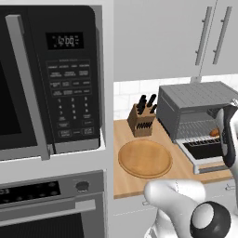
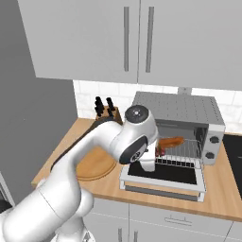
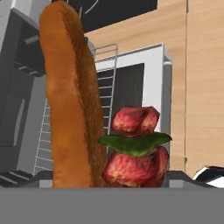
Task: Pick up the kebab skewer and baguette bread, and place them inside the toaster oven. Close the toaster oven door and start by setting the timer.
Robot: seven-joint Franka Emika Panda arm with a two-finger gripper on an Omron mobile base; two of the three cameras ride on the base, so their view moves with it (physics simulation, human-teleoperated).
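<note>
Golden-orange baguette bread (image 3: 70, 100), red-and-green kebab skewer (image 3: 135, 146), grey ribbed toaster oven (image 2: 182, 116), tan round board (image 1: 145, 158)

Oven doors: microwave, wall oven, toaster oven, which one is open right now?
The toaster oven on the counter: its door hangs down flat, rack showing. The microwave and wall oven are shut.
</note>
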